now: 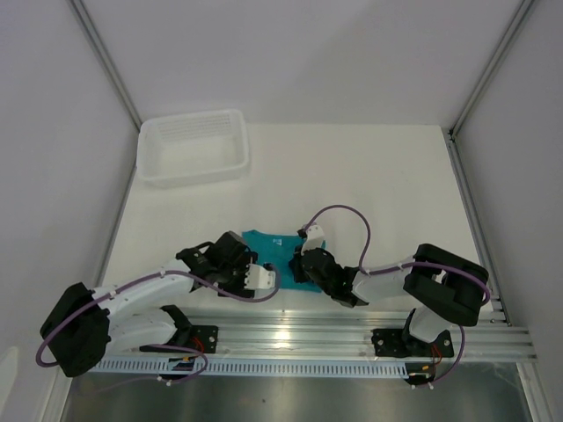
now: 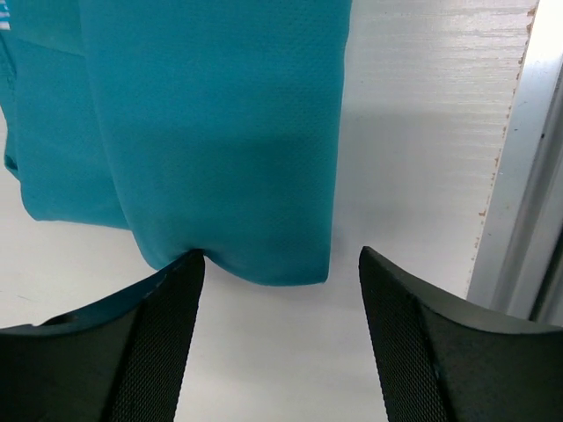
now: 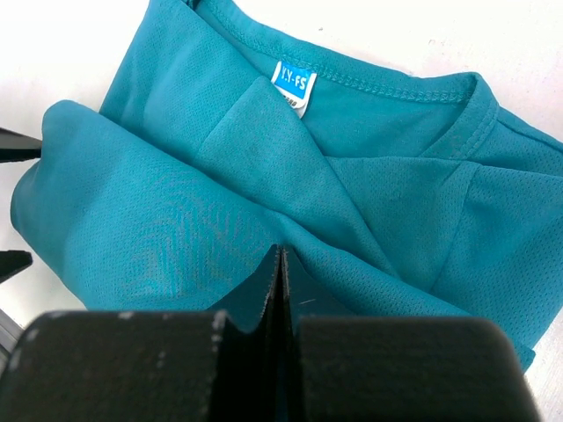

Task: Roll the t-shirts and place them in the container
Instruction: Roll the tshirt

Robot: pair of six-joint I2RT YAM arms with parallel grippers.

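The teal t-shirt (image 1: 271, 249) lies bunched near the table's front edge, between my two grippers. In the left wrist view its rolled end (image 2: 220, 132) lies just ahead of my left gripper (image 2: 281, 257), whose jaws stand wide apart with bare table between them; the left fingertip (image 2: 180, 290) touches the cloth's edge. In the right wrist view the shirt (image 3: 176, 220) shows its collar and white neck label (image 3: 295, 86). My right gripper (image 3: 280, 251) is shut, its tips pressed against a fold of the cloth. From above, the left gripper (image 1: 259, 277) and the right gripper (image 1: 299, 264) flank the shirt.
A white plastic tray (image 1: 195, 172) stands at the back left of the table. A metal rail (image 1: 308, 334) runs along the front edge and appears as a rail (image 2: 519, 176) at the right of the left wrist view. White walls enclose the table.
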